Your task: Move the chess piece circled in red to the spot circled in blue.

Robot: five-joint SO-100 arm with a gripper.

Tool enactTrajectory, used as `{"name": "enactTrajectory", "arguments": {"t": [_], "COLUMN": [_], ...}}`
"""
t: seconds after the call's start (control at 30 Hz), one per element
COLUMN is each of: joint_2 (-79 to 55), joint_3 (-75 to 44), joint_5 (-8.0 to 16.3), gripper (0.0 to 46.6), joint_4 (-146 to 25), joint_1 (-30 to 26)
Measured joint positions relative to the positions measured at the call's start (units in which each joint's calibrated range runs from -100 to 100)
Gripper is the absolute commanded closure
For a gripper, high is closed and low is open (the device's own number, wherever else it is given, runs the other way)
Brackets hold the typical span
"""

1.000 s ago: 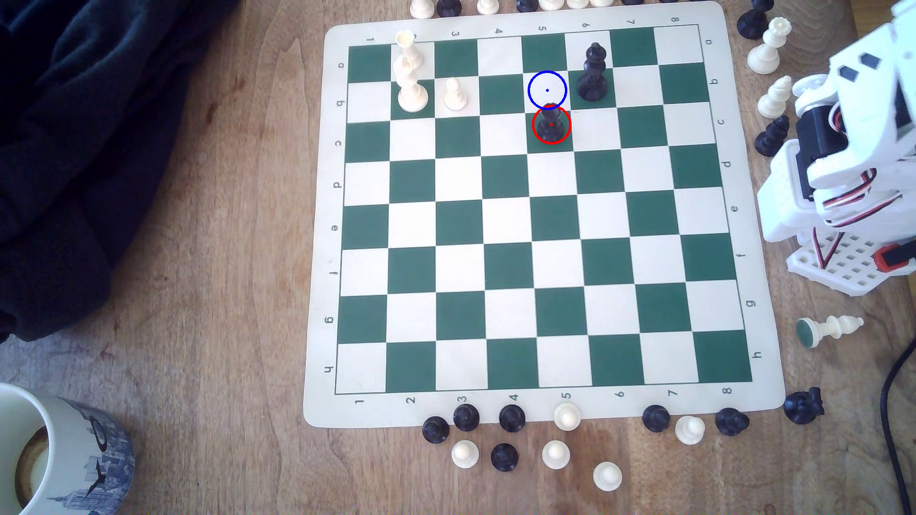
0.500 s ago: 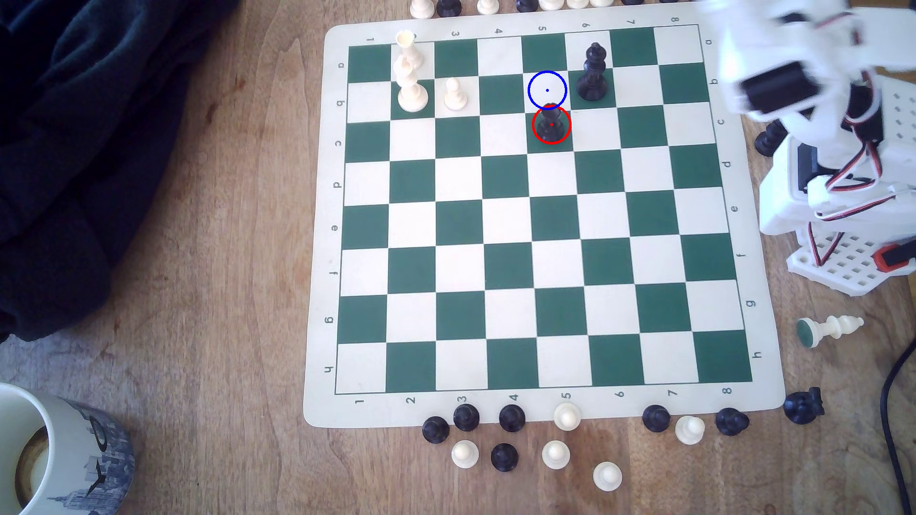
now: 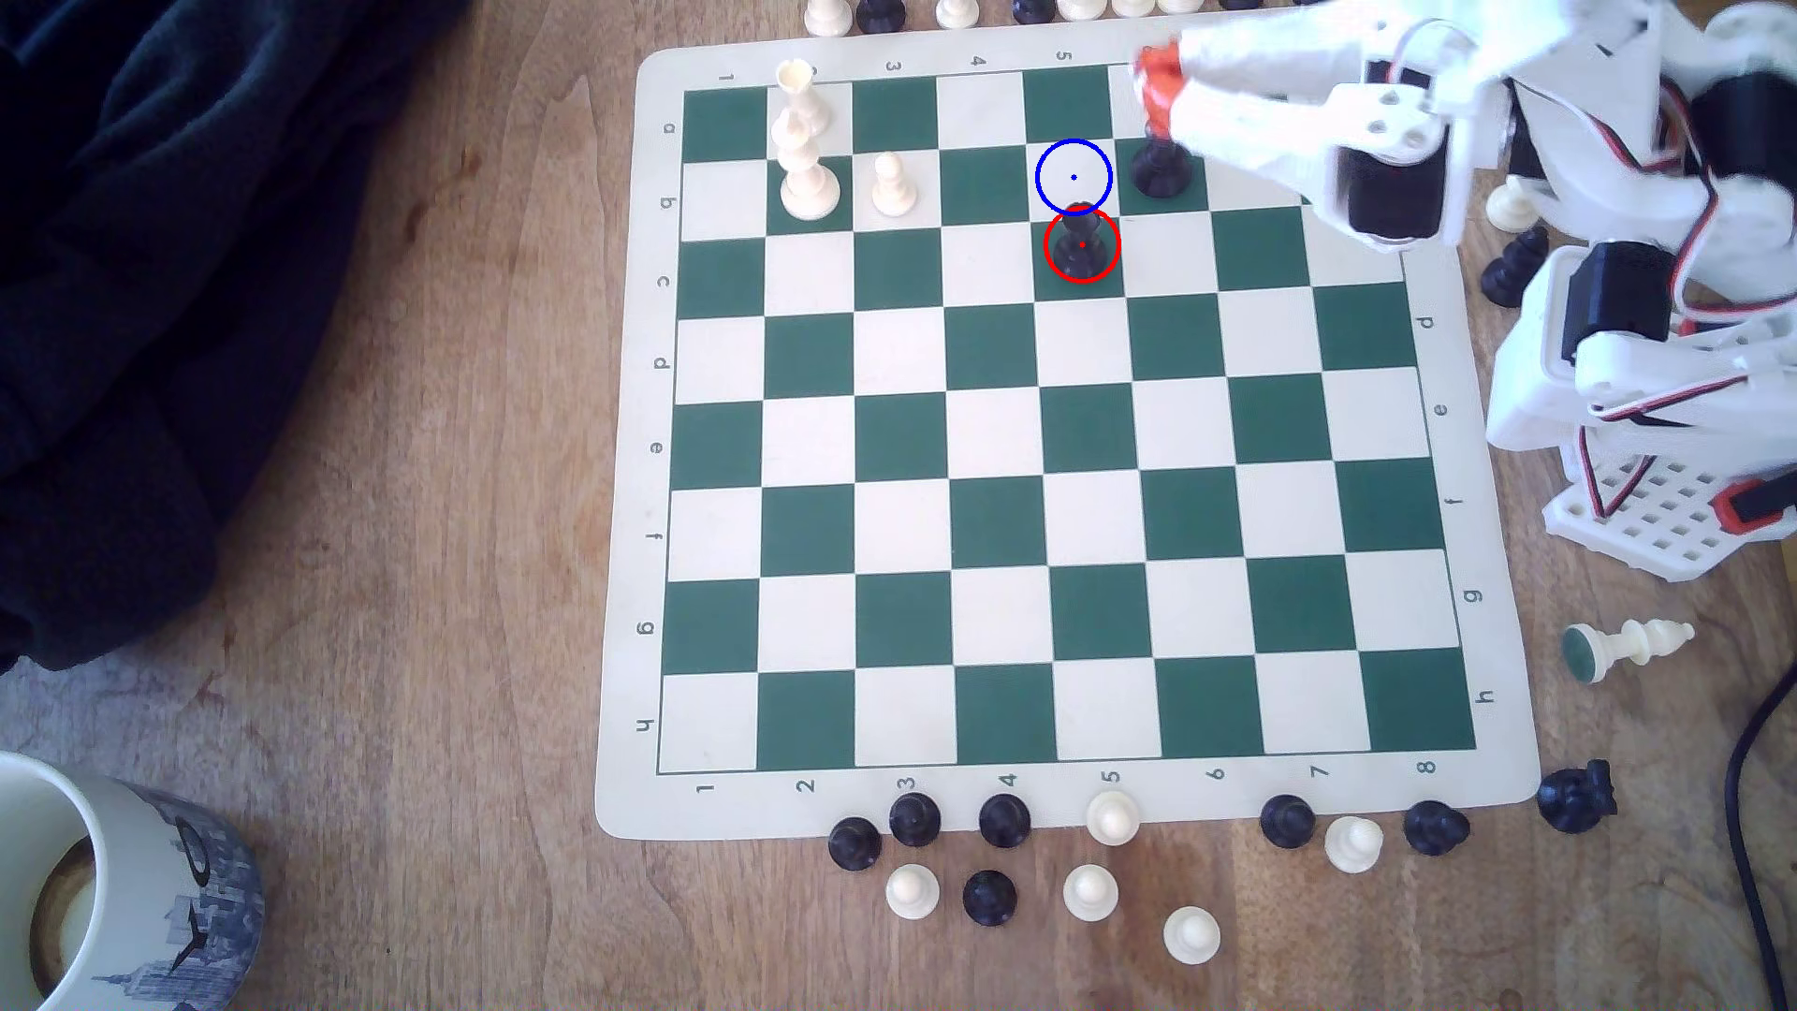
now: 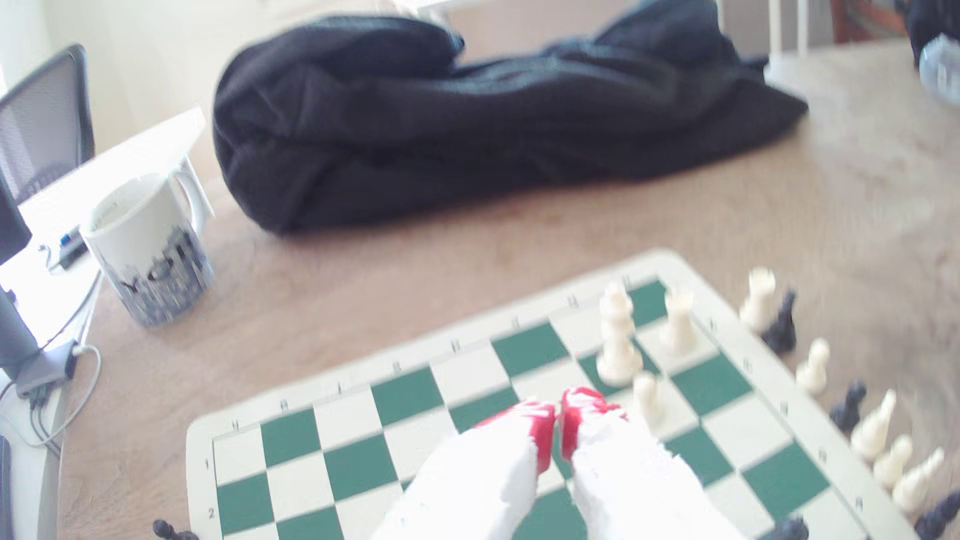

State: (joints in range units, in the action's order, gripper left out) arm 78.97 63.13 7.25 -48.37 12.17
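Observation:
The chess piece (image 3: 1081, 243), stout and black, stands upright on a green square inside the red ring. The spot (image 3: 1074, 177) is the cream square ringed in blue, directly beyond it and bare. My gripper (image 3: 1157, 83) hovers over the board's far right part in the exterior view, up and to the right of both. Its red fingertips (image 4: 540, 420) are almost touching, with nothing between them. It covers the top of the tall black piece (image 3: 1159, 170), which stands one square to the right of the spot.
A tall white piece (image 3: 805, 146) and a white pawn (image 3: 892, 185) stand at the board's far left. Loose pieces line the board's near edge (image 3: 1002, 821) and far edge. A mug (image 3: 117, 885), dark cloth (image 3: 175, 292) and the arm's base (image 3: 1653, 389) flank the board.
The arm has swung from the exterior view's right edge out over the board. The gripper now sits above the tall black piece. No chess piece has moved.

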Motion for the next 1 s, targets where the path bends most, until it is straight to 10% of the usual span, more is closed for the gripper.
{"name": "enactTrajectory", "arguments": {"t": [0.47, 1.0], "joint_2": [-38.71, -57.14], "joint_3": [-26.93, -32.81], "joint_5": [6.84, 4.35], "gripper": [36.2, 32.4], "joint_4": [-19.84, -20.8], "joint_1": [5.9, 5.6]}}
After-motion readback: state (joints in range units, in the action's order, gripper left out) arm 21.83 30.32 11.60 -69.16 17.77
